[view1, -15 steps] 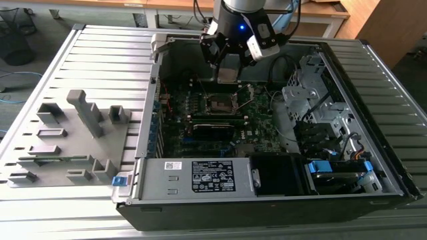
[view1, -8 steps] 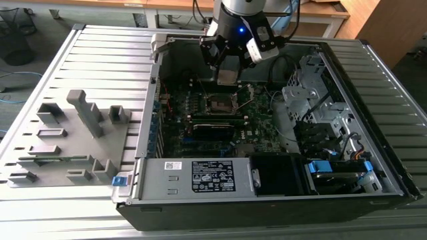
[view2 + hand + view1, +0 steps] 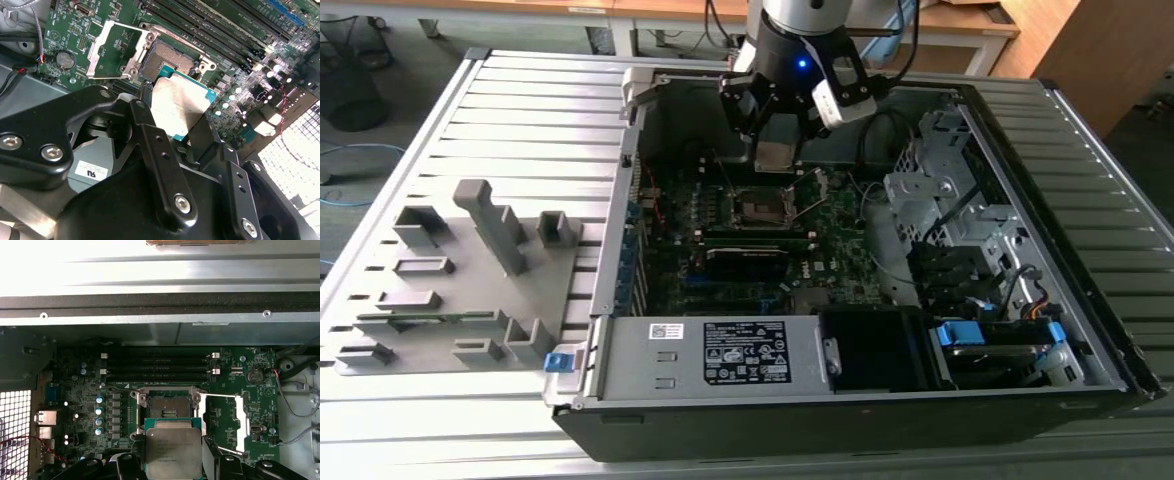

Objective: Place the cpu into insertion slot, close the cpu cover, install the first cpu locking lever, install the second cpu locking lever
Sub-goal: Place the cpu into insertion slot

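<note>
Inside the open computer case [image 3: 787,435], fingers [image 3: 150,140] clamp the cpu [image 3: 177,107] by its edges, at 12 o'clock of the bare socket [image 3: 761,205] in the exterior view; the cpu cover [image 3: 239,420] lies flipped open beside it.

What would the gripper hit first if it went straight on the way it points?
Probably the open socket, right beyond the cpu the gripper holds; the cover is swung aside. Depth is unclear, so it may land slightly off.
</note>
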### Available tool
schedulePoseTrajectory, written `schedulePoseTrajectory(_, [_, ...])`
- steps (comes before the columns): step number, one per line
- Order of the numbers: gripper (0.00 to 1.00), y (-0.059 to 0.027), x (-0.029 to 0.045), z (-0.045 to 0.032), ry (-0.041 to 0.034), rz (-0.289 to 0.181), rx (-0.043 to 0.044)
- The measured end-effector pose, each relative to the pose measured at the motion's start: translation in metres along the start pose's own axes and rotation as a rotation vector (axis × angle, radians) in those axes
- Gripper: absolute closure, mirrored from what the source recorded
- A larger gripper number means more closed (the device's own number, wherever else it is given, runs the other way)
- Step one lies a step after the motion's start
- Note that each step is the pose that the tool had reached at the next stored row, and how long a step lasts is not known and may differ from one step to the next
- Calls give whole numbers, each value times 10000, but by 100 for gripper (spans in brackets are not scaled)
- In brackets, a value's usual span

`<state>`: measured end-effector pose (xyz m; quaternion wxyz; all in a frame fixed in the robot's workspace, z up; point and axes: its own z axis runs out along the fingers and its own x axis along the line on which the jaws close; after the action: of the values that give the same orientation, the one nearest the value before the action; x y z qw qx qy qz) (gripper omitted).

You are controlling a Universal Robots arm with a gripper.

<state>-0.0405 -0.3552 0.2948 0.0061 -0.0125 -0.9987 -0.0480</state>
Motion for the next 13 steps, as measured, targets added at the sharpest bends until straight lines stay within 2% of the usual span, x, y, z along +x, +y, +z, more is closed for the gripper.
schedulePoseTrajectory(13, [46, -2, 0, 20, 0, 0, 0])
